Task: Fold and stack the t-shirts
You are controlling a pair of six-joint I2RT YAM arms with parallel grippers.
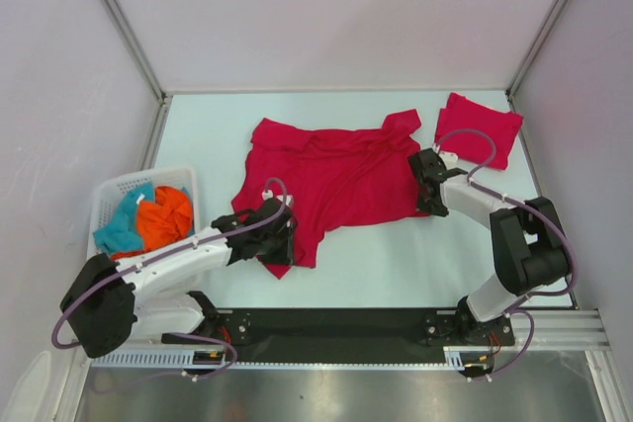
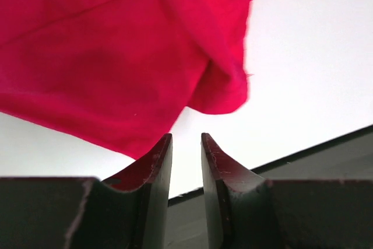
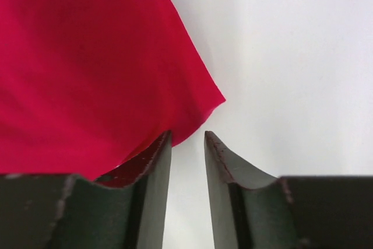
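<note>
rumpled and half-spread at the middle of the matte pale table top [image 1: 198, 135]: a plain crimson-red soft cloth t-shirt [image 1: 331, 180], irregular in outline, creased with shallow folds along its far edge. long axis slanting from a drooping corner at the near left to a bunched sleeve at the far right; cannot tell which end is the collar. near the far right corner, apart from it, a second crimson-red t-shirt [image 1: 479, 128], folded into a neat soft rectangle and set slightly askew to the table edges. by the left edge, a white slotted plastic basket [image 1: 148, 175] with teal cloth [image 1: 124, 227] and orange cloth [image 1: 166, 216] heaped inside. at the spread shirt's near-left corner, the left gripper [image 2: 186, 138]: dark, hard, curved fingers parted by a narrow slit, nothing between them, red hem just above one tip. at the shirt's right edge, the right gripper [image 3: 187, 135]: likewise barely parted, holding nothing, cloth edge brushing one fingertip.
</note>
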